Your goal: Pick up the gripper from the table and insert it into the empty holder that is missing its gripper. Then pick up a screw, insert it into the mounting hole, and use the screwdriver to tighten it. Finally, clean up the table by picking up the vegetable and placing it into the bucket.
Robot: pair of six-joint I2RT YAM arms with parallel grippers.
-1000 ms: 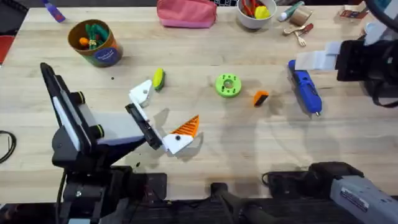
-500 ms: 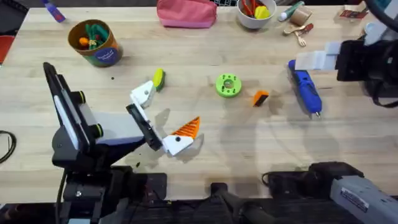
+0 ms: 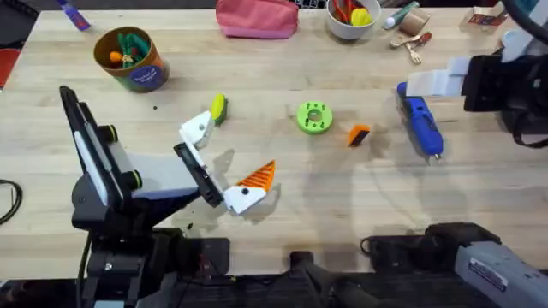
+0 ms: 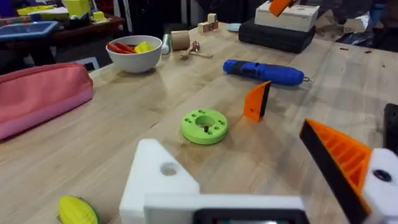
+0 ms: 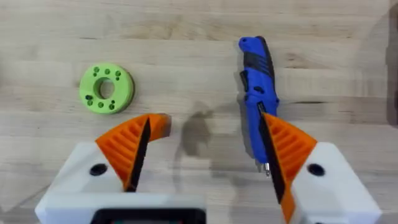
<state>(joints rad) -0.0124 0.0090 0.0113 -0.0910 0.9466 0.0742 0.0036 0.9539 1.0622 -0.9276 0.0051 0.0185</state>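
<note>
A pale wooden table (image 3: pixel 282 214) carried one of each task thing. Taking the green round disc with holes (image 3: pixel 314 117) as the landmark: the single loose gripper (image 3: pixel 359 134), a small orange plastic wedge with a dark end, lay just to its right, and one blue cylindrical screwdriver (image 3: pixel 420 123) lay farther right. One yellow toy corn cob, the vegetable (image 3: pixel 218 108), lay to the disc's left, and one tan-orange bucket with a teal band (image 3: pixel 130 58) stood far to its upper left.

The left gripper (image 3: pixel 219 164) sat lower left of the disc, its fingers spread wide and empty; one finger was the bare white holder (image 3: pixel 195 128), the other bore an orange wedge. The right gripper (image 5: pixel 205 155) hovered with two orange pads wide apart, holding nothing.

Compared with half a second earlier, nothing had visibly shifted.
</note>
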